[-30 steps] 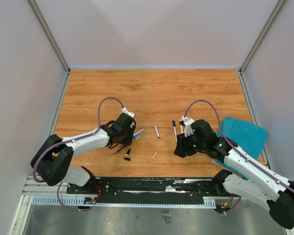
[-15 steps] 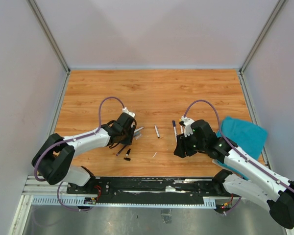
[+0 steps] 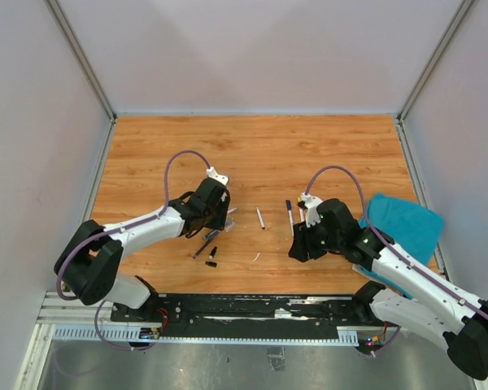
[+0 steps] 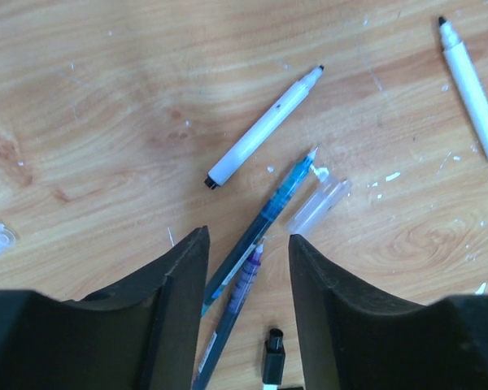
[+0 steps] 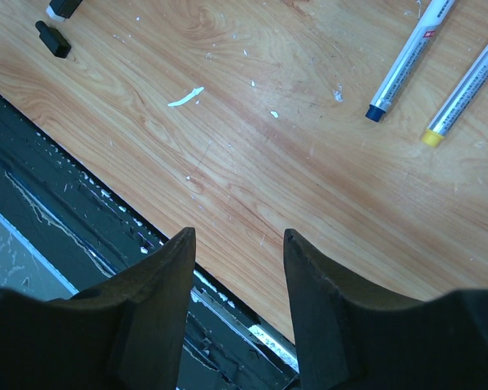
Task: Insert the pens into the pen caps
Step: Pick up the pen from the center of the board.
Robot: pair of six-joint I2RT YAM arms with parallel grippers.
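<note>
In the left wrist view my left gripper (image 4: 248,240) is open just above the table. A blue pen (image 4: 268,215) and a dark purple-tipped pen (image 4: 242,291) lie loose between its fingers. A black pen cap (image 4: 272,359) lies close by, and a clear cap (image 4: 319,203) just past the right finger. Two white pens (image 4: 264,126) (image 4: 473,89) lie farther off. My right gripper (image 5: 239,236) is open over the table's front edge with nothing in it. Two white pens, one blue-ended (image 5: 411,57) and one yellow-ended (image 5: 465,81), lie beyond it.
A teal cloth (image 3: 403,223) lies at the right edge beside the right arm. A small white scrap (image 3: 256,257) sits near the front. The black base rail (image 3: 244,309) runs along the near edge. White walls enclose the wooden table (image 3: 252,154).
My left gripper has shifted a little toward the far side and its jaws stand slightly wider; the pens stay on the table. The right arm has not moved.
</note>
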